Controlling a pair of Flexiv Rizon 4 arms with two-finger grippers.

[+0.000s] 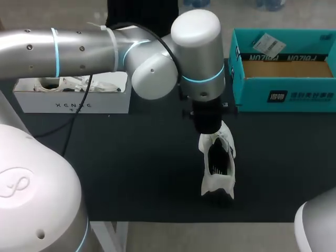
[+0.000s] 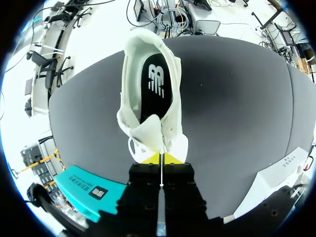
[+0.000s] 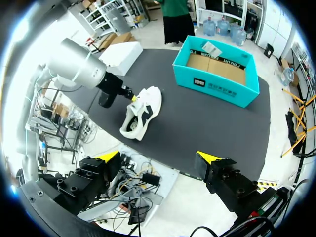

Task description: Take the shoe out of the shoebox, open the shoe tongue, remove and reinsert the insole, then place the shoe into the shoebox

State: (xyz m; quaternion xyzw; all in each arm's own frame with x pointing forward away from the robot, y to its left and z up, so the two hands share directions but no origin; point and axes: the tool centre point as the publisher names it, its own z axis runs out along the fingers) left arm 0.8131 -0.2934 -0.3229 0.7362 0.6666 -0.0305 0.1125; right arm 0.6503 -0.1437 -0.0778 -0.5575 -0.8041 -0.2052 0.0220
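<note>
Shoe (image 1: 218,168) on table (image 1: 131,157) near teal shoebox (image 1: 283,97), long axis running straight ahead of left gripper (image 2: 161,159), tips pinched on its tongue (image 2: 150,129); right gripper (image 3: 158,158) spread wide, well apart.

The teal shoebox (image 1: 294,101) is carrying white characters on its front wall and light upside-down letters on an inner flap. The white box (image 1: 73,105) is showing spaced dark letters, and the insole (image 2: 157,91) in the shoe (image 2: 175,126) a white logo.
</note>
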